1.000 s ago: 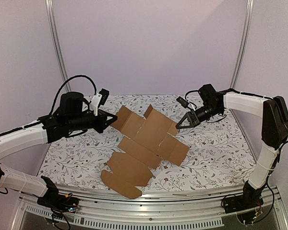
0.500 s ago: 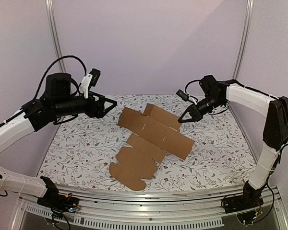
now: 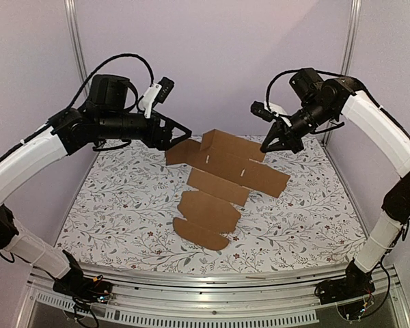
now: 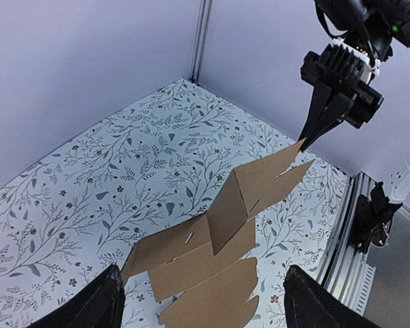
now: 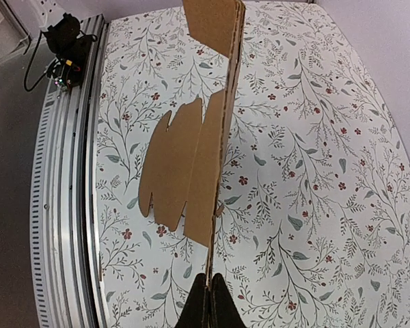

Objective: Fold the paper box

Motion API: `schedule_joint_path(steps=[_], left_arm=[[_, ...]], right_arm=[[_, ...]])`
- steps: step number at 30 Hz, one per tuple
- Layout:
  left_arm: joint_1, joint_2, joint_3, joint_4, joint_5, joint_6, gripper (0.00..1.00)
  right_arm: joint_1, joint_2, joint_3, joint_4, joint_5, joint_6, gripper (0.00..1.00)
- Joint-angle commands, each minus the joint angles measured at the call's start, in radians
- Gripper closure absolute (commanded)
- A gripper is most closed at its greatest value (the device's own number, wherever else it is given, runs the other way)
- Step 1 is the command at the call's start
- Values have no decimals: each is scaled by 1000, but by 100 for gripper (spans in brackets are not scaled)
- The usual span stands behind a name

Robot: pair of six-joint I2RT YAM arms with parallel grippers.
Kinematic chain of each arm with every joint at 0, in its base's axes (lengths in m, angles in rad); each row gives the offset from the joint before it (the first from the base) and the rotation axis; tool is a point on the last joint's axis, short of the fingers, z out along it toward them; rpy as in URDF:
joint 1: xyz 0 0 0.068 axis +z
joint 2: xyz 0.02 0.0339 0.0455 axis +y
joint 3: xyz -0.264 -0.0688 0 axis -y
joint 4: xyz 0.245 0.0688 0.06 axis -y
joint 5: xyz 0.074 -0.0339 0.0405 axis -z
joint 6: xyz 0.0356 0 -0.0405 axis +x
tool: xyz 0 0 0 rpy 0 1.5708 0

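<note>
Dull brown paper box point(image 3: 222, 174) on a flower-printed table cover point(image 3: 123, 198).
The paper box was plain kraft cardboard, matt and unprinted; the table cover looked smooth and flat; the front rail point(image 3: 212, 280) was bare ribbed metal; the arm shells point(image 3: 379, 126) were glossy white plastic.

Pale lilac walls point(image 3: 212, 61) with metal corner posts point(image 3: 80, 68) enclose a floral-patterned table point(image 3: 109, 212).
</note>
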Motion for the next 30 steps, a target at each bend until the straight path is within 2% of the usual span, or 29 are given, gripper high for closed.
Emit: schedule_joint_path(steps=[1,7,12,17,22,27,30], left_arm=[[-84,17,5,-38,21,54,20],[-123,27,-16,-39,-38,81,20],[-135,45,-35,-40,-72,13,27],[-201,66,-68,-7,-245,-80,33],[-236,85,-123,87,-304,-90,45],[-241,111,-126,118,-380,-94,67],[-240,122,-133,151,-404,-90,69]], right_arm=[[57,-11,-13,-211,80,-109,100],[62,-25,-16,-173,31,-69,100],[62,-6,-7,-92,24,57,100],[63,22,-8,-27,31,206,100],[64,37,-10,-10,42,256,100],[64,31,-23,-8,24,258,100],[63,24,-40,-4,3,258,100]])
